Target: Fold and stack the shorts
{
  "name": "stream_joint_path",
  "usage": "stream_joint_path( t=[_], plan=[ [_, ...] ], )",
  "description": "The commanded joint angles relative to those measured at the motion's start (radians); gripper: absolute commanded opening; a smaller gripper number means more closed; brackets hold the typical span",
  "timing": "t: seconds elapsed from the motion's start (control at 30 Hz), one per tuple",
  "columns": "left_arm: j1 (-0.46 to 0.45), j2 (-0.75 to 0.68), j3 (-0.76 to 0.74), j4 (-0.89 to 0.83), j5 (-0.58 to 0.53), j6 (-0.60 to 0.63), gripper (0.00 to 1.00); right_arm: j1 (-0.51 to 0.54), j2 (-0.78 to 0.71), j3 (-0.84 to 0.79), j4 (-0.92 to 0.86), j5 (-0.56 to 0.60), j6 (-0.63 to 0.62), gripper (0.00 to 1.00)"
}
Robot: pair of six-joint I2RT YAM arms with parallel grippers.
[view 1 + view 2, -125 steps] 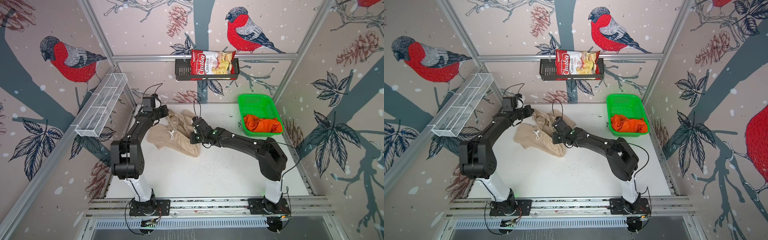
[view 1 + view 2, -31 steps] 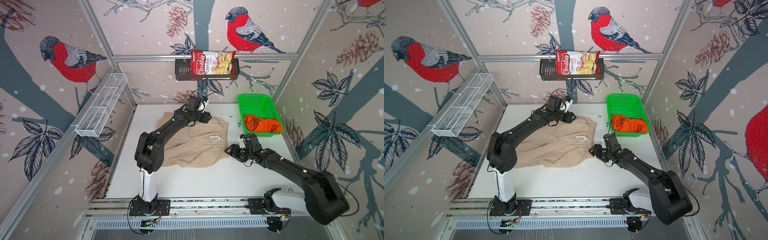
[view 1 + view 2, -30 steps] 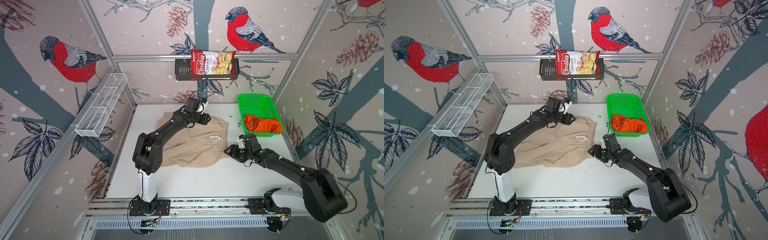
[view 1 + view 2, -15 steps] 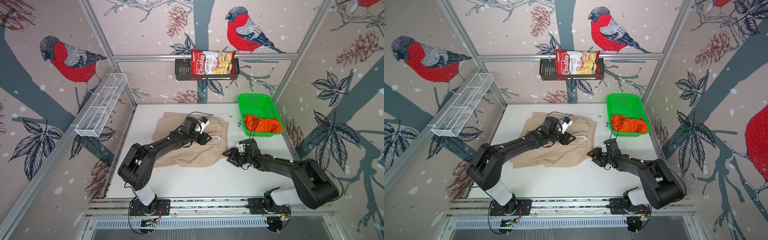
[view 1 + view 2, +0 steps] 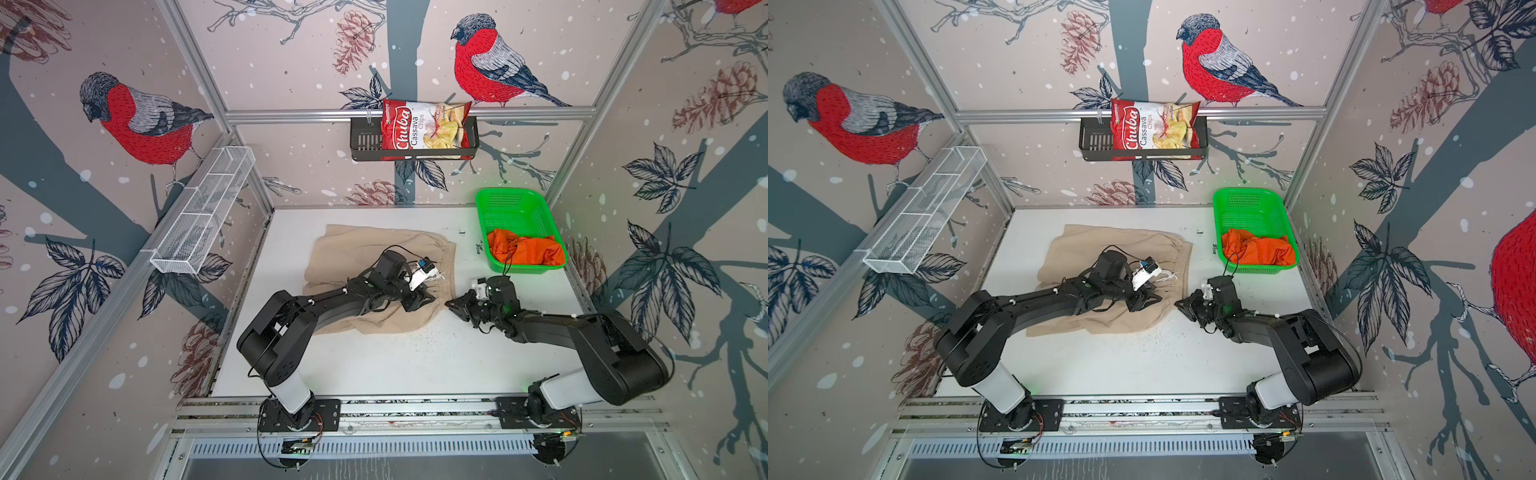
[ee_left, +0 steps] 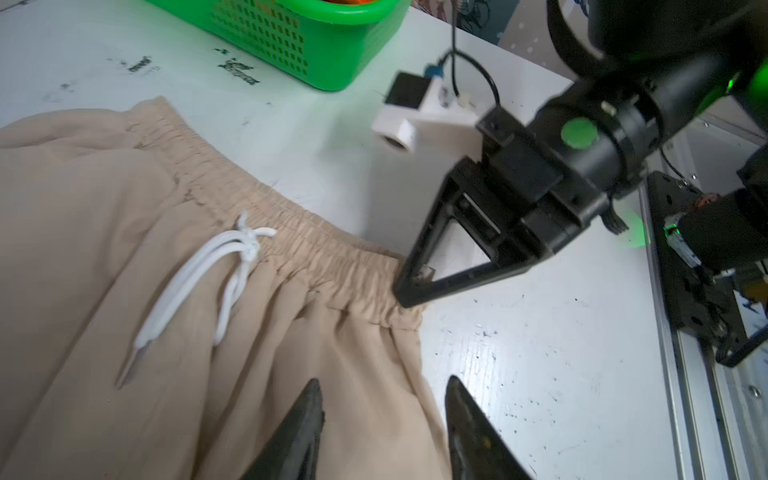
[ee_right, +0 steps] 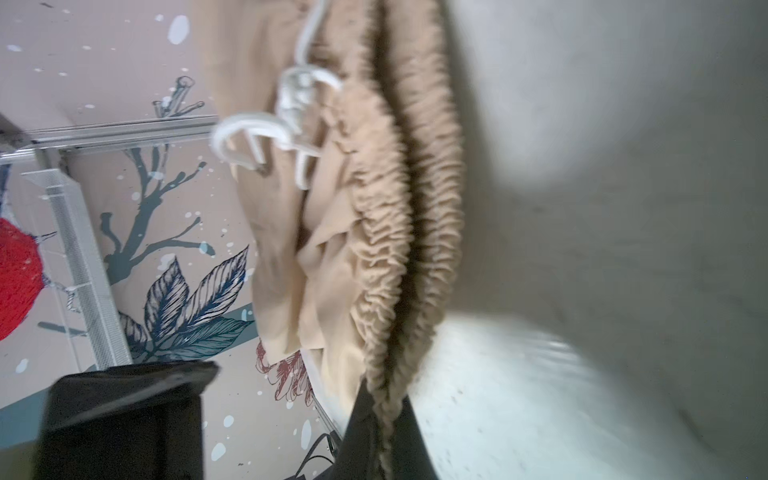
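Beige shorts point(image 5: 365, 257) are lying flat, right hand point(image 5: 450, 305) is pinching the near waistband corner point(image 6: 390, 307) to start folding, left hand point(image 5: 420, 301) is hovering unclenched alongside.

The left arm point(image 5: 332, 302) hides part of the beige shorts point(image 5: 353, 249).

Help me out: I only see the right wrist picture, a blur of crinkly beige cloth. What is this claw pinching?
Observer: The right gripper is shut on the end of the waistband of the beige shorts, which lie spread on the white table.
Operator: Where is the other arm?
Observer: The left gripper hangs open over the same shorts, near the white drawstring.
Operator: Any more shorts?
Observer: Orange shorts lie bunched in a green basket at the table's back right corner.
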Motion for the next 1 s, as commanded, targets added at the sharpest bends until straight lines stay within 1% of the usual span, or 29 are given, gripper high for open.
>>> stream_joint_path(
  t=[0.0,0.1,0.2,0.27,0.33,0.37,0.43,0.47,0.53,0.6,0.63,0.67,0.7,0.77,0.8,0.87,0.97],
  plan=[
    [-0.027,0.01,0.012,-0.019,0.011,0.128,0.49,0.013,-0.053,0.032,-0.034,0.029,-0.004,0.06],
    [-0.056,0.015,0.013,-0.01,0.012,0.166,0.5,0.026,-0.09,0.071,-0.086,0.047,-0.01,0.07],
    [-0.065,0.023,0.018,0.018,-0.032,0.148,0.5,0.036,-0.109,0.104,-0.13,0.057,-0.019,0.07],
    [-0.066,0.032,0.024,0.032,-0.072,0.133,0.49,0.042,-0.118,0.115,-0.141,0.059,-0.018,0.07],
    [-0.067,0.041,0.03,0.029,-0.082,0.135,0.46,0.049,-0.127,0.12,-0.143,0.06,-0.01,0.08],
    [-0.068,0.046,0.03,0.028,-0.082,0.134,0.42,0.051,-0.133,0.124,-0.142,0.06,-0.005,0.08],
    [-0.071,0.054,0.029,0.029,-0.088,0.126,0.27,0.053,-0.14,0.13,-0.141,0.059,-0.001,0.08],
    [-0.074,0.059,0.057,0.031,-0.103,0.12,0.21,0.053,-0.146,0.134,-0.141,0.057,0.0,0.09],
    [-0.076,0.062,0.064,0.031,-0.136,0.101,0.17,0.053,-0.155,0.138,-0.145,0.053,0.003,0.09],
    [-0.076,0.062,0.067,0.024,-0.149,0.096,0.11,0.052,-0.168,0.133,-0.148,0.053,0.005,0.11],
    [-0.076,0.06,0.066,0.023,-0.152,0.095,0.06,0.05,-0.177,0.127,-0.152,0.054,0.009,0.13],
    [-0.076,0.057,0.066,0.021,-0.15,0.097,0.0,0.046,-0.184,0.118,-0.15,0.054,0.015,0.18],
    [-0.076,0.055,0.065,0.017,-0.144,0.101,0.0,0.04,-0.189,0.107,-0.147,0.051,0.024,0.26],
    [-0.076,0.051,0.061,0.01,-0.116,0.112,0.0,0.027,-0.187,0.083,-0.127,0.037,0.049,0.48],
    [-0.076,0.051,0.06,0.006,-0.102,0.115,0.0,0.023,-0.178,0.077,-0.119,0.028,0.064,0.53],
    [-0.076,0.051,0.06,-0.006,-0.073,0.122,0.0,0.018,-0.145,0.074,-0.098,-0.001,0.092,0.59],
    [-0.076,0.048,0.051,-0.002,-0.059,0.125,0.0,0.02,-0.111,0.046,0.004,-0.028,0.162,0.61]
  ],
)
